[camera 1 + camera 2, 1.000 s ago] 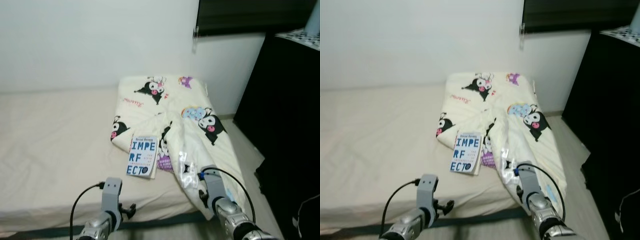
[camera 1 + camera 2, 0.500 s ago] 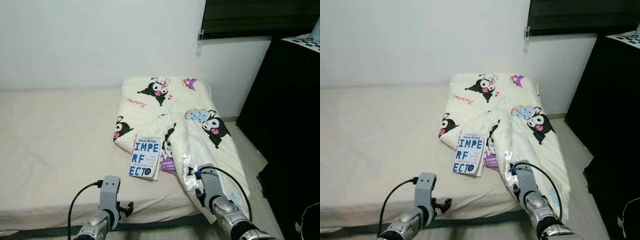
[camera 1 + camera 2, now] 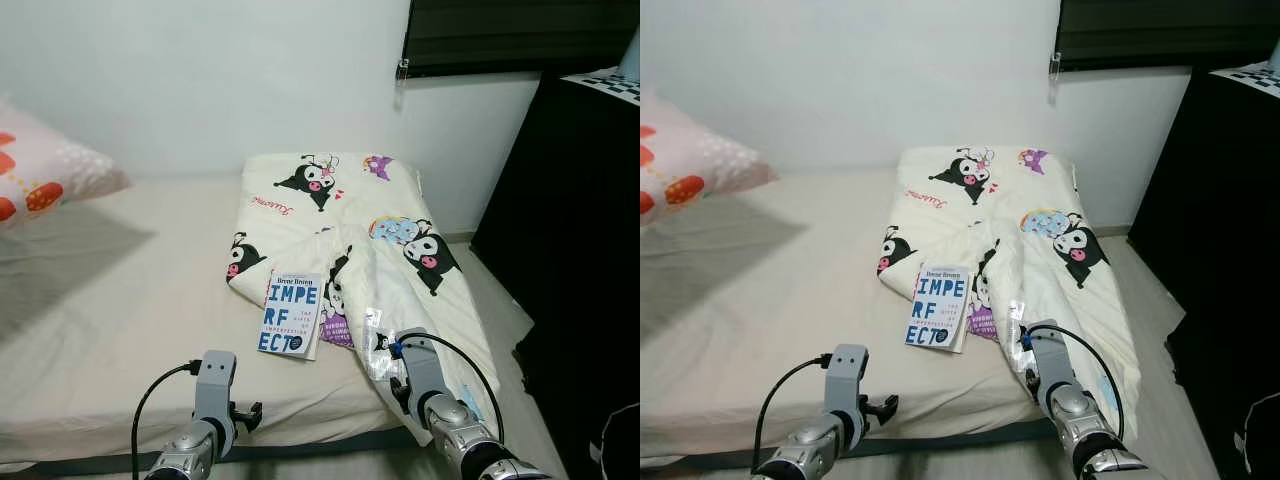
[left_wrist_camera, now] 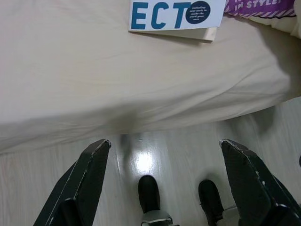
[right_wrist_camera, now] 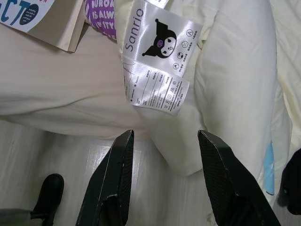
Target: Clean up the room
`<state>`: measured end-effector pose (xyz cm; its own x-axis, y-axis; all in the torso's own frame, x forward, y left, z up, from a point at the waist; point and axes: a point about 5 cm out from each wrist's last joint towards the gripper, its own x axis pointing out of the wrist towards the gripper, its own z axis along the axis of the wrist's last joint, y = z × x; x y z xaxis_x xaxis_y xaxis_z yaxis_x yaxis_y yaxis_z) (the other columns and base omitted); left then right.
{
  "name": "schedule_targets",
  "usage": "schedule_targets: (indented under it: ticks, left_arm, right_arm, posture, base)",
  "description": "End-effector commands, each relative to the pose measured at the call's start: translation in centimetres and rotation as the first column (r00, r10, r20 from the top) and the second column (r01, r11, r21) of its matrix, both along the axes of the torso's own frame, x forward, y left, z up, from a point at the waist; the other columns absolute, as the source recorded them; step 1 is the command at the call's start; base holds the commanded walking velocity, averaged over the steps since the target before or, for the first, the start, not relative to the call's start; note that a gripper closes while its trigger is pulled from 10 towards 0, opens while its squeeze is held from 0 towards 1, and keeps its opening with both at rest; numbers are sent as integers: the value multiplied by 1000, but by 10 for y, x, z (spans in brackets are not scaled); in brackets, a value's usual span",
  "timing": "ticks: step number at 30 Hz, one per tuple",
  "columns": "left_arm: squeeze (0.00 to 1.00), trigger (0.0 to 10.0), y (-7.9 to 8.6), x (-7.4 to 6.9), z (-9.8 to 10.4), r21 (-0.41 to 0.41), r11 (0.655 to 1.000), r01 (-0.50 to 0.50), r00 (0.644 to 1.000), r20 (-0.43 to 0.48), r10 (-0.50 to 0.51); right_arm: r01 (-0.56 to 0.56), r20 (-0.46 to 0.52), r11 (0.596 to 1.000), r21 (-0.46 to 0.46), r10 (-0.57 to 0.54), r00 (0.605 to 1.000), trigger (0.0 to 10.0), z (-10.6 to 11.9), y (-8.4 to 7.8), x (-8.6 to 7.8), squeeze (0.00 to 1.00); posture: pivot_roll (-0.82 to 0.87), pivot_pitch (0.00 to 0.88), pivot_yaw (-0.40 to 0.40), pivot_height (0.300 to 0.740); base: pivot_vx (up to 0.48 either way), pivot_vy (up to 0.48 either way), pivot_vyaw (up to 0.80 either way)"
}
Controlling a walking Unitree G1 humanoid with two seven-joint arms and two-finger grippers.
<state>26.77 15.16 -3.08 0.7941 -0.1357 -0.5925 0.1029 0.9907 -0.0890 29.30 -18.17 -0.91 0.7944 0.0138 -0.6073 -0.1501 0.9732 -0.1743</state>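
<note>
A cream blanket (image 3: 330, 200) printed with black cartoon figures lies crumpled on the right end of the bed (image 3: 120, 300) and hangs over its edge. A white book (image 3: 289, 314) with blue letters lies flat beside it, next to its purple print (image 3: 330, 328). A pink pillow (image 3: 50, 165) with red shapes sits at the far left above the sheet. My left gripper (image 4: 163, 143) is open, low in front of the bed's edge below the book. Open too, my right gripper (image 5: 164, 134) hangs by the blanket's white label (image 5: 160, 66).
A black cabinet (image 3: 570, 200) stands to the right of the bed, with a narrow strip of pale floor (image 3: 500, 300) between them. A white wall runs behind the bed. My feet (image 4: 149, 190) stand on the wood floor close to the mattress.
The pink pillow has come into view at the left and throws a shadow on the sheet. The camera has hardly moved. Both arms have stayed low.
</note>
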Motion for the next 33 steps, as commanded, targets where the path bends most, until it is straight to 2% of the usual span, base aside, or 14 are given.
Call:
schedule_targets:
  ticks: [1, 15, 18, 28, 33]
  left_arm:
    - [0, 10000, 8, -1, -1, 30, 1000, -9, 1000, -5, 9]
    - [0, 10000, 16, -2, -1, 86, 996, -33, 999, -9, 34]
    - [0, 10000, 20, -3, -2, 114, 992, -54, 998, -15, 57]
    - [0, 10000, 24, -4, -3, 121, 988, -96, 995, -15, 98]
    - [0, 10000, 33, -2, 0, 168, 975, -143, 990, 6, 144]
  right_arm:
    - [-14, -5, 1000, 10, 14, 1000, 10000, -1, 5, -1, 0]
    - [-18, -8, 1000, 11, 18, 1000, 10000, -2, 7, -1, 0]
    - [-22, -10, 1000, 8, 22, 1000, 10000, -2, 7, -1, 0]
    - [-26, -8, 1000, 3, 26, 1000, 10000, -1, 7, 0, 0]
    - [-29, -8, 1000, 1, 29, 1000, 10000, -1, 7, 0, 0]
  posture:
    - [-119, 84, 27, 740]
    - [-118, 86, 29, 740]
    - [-119, 85, 29, 740]
    - [-122, 82, 29, 740]
    - [-122, 82, 25, 740]
  base:
    - [0, 0, 0]
    - [0, 0, 0]
    - [0, 0, 0]
    - [0, 0, 0]
    - [0, 0, 0]
